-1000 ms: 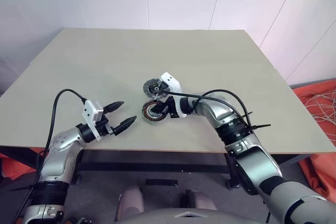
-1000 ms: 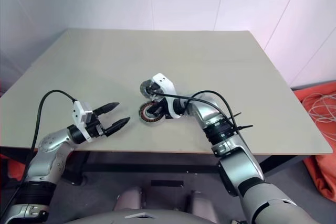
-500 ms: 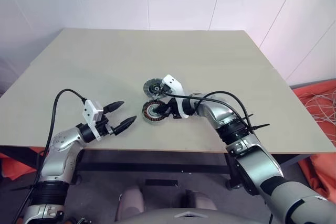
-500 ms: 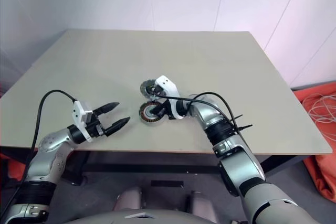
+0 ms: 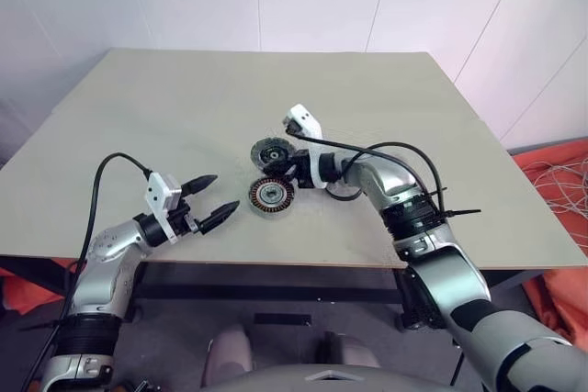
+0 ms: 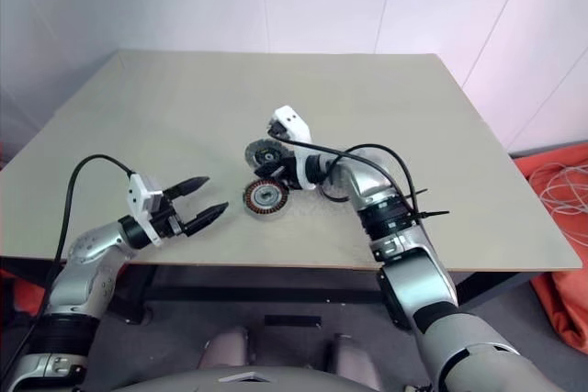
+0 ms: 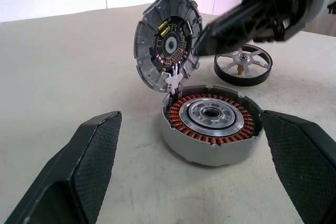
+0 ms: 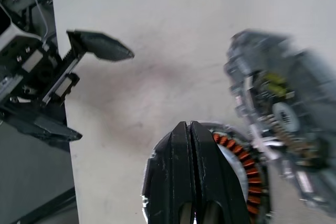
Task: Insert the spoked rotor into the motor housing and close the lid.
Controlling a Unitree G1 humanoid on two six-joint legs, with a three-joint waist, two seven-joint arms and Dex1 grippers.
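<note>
Spoked rotor (image 7: 244, 64) is lying to the right of the open motor housing (image 7: 212, 123). Right gripper (image 5: 292, 172), pressed together, should spread before gently grabbing it; left gripper (image 5: 215, 199) is waiting spread.

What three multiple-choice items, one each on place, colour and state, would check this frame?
1. Where is the spoked rotor?
A. on the table to the right of the motor housing
B. inside the housing
C. in the left gripper

2. What colour are the housing's windings?
A. blue
B. copper
C. green

3. How does the lid stand?
A. shut flat on the housing
C. tipped up open at the housing's edge
B. lying upside down far off

Answers:
1 A, it lies flat to the right of the housing in the left wrist view.
2 B, an orange-copper ring lines it.
3 C, its inner face shows, raised above the rim.
</note>
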